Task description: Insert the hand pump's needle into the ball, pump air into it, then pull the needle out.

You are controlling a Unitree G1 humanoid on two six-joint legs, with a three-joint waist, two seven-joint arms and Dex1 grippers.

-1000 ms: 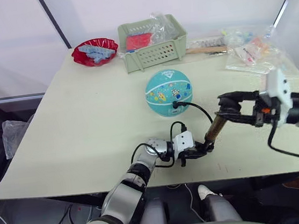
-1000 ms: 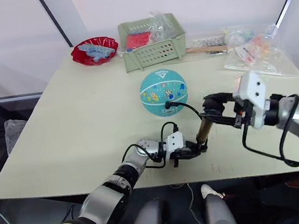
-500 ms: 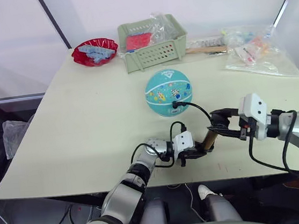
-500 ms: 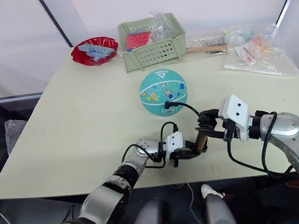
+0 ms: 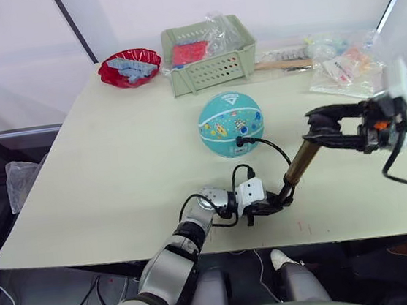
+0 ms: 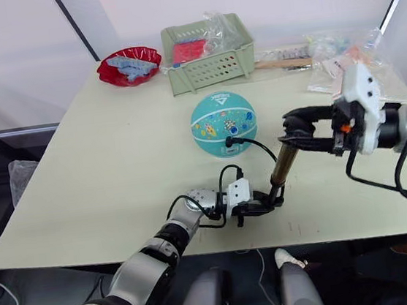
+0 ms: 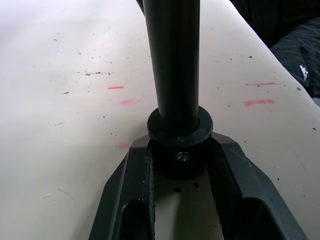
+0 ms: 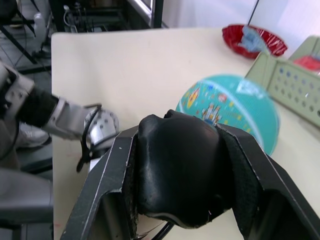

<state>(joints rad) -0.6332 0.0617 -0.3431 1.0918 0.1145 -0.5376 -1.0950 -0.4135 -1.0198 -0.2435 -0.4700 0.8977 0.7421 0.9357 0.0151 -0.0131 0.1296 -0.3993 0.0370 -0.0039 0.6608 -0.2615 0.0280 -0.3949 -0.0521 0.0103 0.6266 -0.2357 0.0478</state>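
Bare desk is spreading across the frame's left half. The round teal ball is sitting centre. The left pincer is clamping the tilted hand pump base near the lower edge; the right pincer is gripping its handle.

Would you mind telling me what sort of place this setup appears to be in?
Probably an indoor robot lab or test room: a plain pale table against white wall panels, with props laid out on it, a green basket, a red bowl and bagged items.
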